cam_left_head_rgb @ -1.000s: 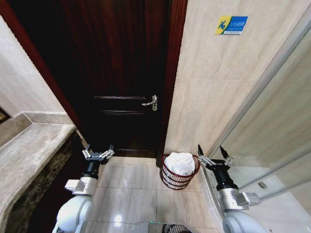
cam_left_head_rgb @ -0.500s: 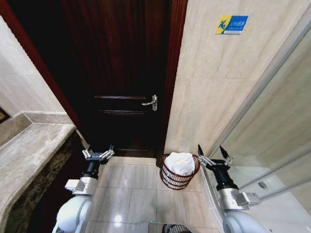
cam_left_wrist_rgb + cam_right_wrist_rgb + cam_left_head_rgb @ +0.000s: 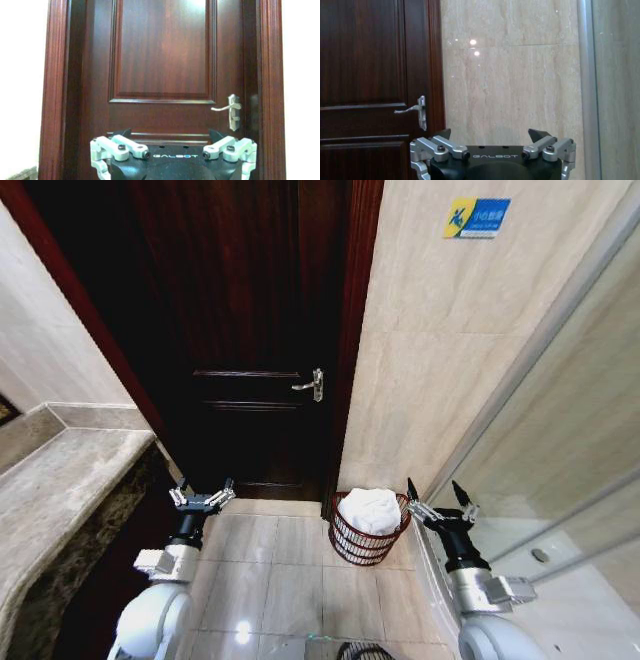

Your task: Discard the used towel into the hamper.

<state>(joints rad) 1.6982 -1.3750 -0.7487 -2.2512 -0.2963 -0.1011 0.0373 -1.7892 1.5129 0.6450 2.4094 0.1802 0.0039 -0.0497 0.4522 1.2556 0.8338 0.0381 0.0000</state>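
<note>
**Towel already in the hamper, both grippers empty**

While the arms are held exactly as they were a second ago, the whole head view has slid slightly: the door handle and the blue-and-yellow wall sign sit a little differently in the picture, and the hamper appears slightly higher. Because everything shifts together, the change is read as a movement of the camera and not of the objects. Nothing about the task's things themselves is altered, so the deposit is judged to be finished, with no carrying left to do.

The left gripper is held low in front of the dark wooden door, its fingers spread wide with nothing between them. The right gripper is held just beside the hamper's rim, on its right, likewise splayed and empty; contact with the rim cannot be confirmed.

The hamper is seen standing upright on the glossy tiled floor, at the foot of the beige tiled wall, just right of the door frame. It is a round, reddish-brown wire-weave basket, narrowing toward its base. A white towel is bunched inside, mounded above the rim.
</note>
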